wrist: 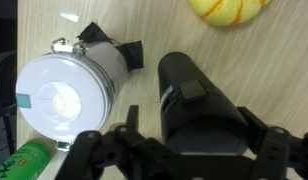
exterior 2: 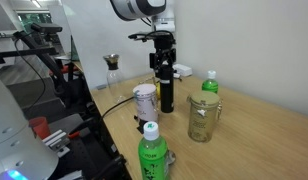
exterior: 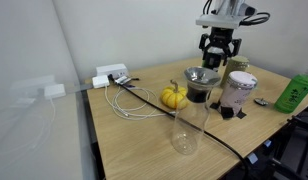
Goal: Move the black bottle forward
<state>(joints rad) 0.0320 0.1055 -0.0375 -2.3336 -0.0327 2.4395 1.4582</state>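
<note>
A: In an exterior view, your gripper [exterior: 220, 50] is hovering over the table [exterior: 129, 140].
B: In an exterior view, it is straddling the upright black bottle [exterior 2: 166, 92] beside the white cup [exterior 2: 144, 100].
A: Wrist view: jaws are gaping wide. Likely rigid, slick, tippy; be pinching just below the cap

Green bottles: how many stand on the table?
2. One green bottle stands nearest the camera; the second green bottle behind the gold canister. Others may be hidden.

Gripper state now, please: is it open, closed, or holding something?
Gripper: its fingers stand on both sides of the black bottle; it is open, not yet pressing it.
</note>
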